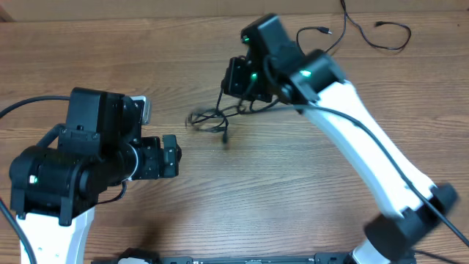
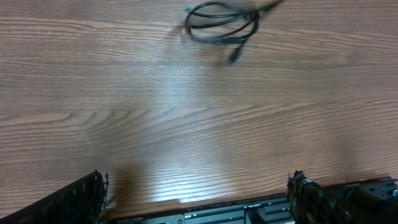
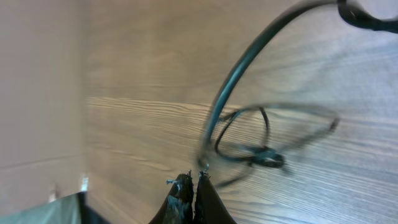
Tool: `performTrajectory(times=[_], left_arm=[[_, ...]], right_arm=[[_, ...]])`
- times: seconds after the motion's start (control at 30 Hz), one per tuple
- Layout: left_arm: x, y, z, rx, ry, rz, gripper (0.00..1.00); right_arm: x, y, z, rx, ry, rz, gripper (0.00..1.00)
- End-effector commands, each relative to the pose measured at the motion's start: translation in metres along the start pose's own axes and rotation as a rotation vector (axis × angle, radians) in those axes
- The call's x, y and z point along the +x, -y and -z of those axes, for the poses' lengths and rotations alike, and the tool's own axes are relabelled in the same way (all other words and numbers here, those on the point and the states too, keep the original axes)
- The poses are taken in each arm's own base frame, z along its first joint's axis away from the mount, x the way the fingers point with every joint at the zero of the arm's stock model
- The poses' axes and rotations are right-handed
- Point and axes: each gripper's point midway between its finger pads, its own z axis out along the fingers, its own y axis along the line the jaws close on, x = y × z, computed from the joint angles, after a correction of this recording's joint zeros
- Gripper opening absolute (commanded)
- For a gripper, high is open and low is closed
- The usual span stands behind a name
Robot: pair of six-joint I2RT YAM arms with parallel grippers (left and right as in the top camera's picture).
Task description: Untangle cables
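Surface (image 1: 293, 198) of bare wood leaves plenty of room for the pull. The step in hand looks like drawing one strand out of the knot. I would do it slowly, up and toward 1 o'clock, and watch whether the loops open or cinch tighter. If they tighten, easing back and taking a strand nearer a free plug seems wiser than hauling. The idle arm could pin the bundle so that it does not drag along as a whole.

The right arm (image 1: 366, 147) rises from 5 o'clock and stretches across to about 12 o'clock, its wrist bent down over the bundle. The left arm (image 1: 66, 169) sits folded at 8 o'clock, its wrist aimed toward 3 o'clock, well apart from the knot.

The right fingers (image 3: 193, 190) are pressed together on a strand that climbs from their tips, blurred in the wrist view. The left fingers (image 2: 198, 179) stand wide apart and hold nothing.

The cables (image 1: 212, 117) lie as a small tangle just toward 11 o'clock from the centre, directly beneath the right wrist. A separate thin cord (image 1: 366, 33) lies near 1 o'clock.
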Motion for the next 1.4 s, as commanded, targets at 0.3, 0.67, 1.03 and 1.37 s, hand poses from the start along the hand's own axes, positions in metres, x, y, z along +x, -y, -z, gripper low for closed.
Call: performTrajectory(times=[0.3, 0.67, 1.03, 1.37], left_arm=[[-0.004, -0.003, -0.014, -0.025, -0.067, 0.024, 0.94], [-0.001, -0.004, -0.015, -0.03, -0.083, 0.026, 0.94], [-0.001, -0.004, -0.015, -0.029, -0.083, 0.027, 0.94], [-0.001, -0.004, -0.015, -0.029, -0.083, 0.027, 0.95]], right_arm=[[-0.007, -0.026, 0.038, -0.088, 0.074, 0.124, 0.04], [0.004, 0.037, 0.02, 0.208, 0.044, 0.074, 0.42], [0.047, 0.096, -0.082, 0.304, -0.177, 0.028, 0.59], [0.068, 0.124, -0.13, 0.364, -0.27, 0.014, 0.57]])
